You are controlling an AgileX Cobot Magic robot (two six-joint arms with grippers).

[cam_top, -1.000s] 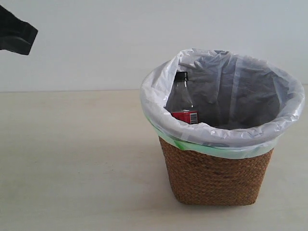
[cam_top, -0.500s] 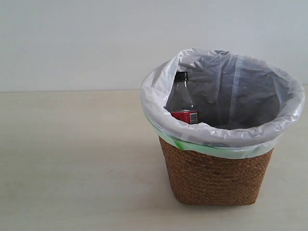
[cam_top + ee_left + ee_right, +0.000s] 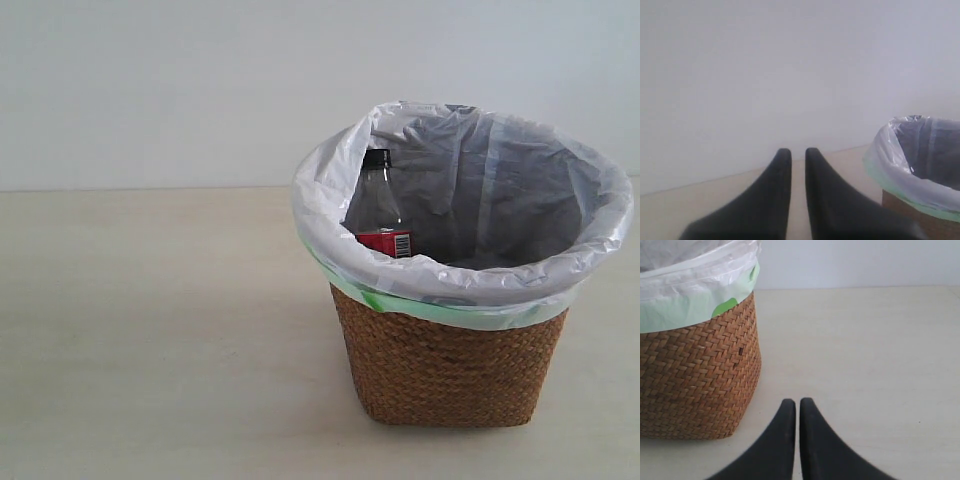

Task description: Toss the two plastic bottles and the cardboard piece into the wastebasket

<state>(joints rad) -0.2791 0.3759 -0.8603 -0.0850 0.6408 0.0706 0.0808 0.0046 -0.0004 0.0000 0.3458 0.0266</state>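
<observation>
- Since neither is carrying anything, both grippers are keeping their jaws drawn together. The right gripper [image 3: 797, 402] is hovering low over the table [image 3: 865, 340], just beside the basket [image 3: 695, 380]. The left gripper [image 3: 798, 152] is hanging higher, near rim height and off to the basket's side, with only a thin slit showing between its fingers.
- No bottle or cardboard is lying on the table in front of the basket, so I am judging that nothing is waiting to be picked up.
- Right of the middle in the exterior view, the basket is standing upright. Its liner [image 3: 610, 215] is folding over the rim, which is keeping the mouth wide for dropped items.
- Inside, the red-label bottle [image 3: 378, 205] is standing almost upright with its black cap up. It is leaning on the near-left side of the liner, which seems to be propping it.
- The green-cap bottle and the cardboard are not showing anywhere. They are probably lying deeper in the basket behind the front rim, but I cannot tell.
- Behind everything, a plain wall [image 3: 200, 90] is closing off the scene.
</observation>
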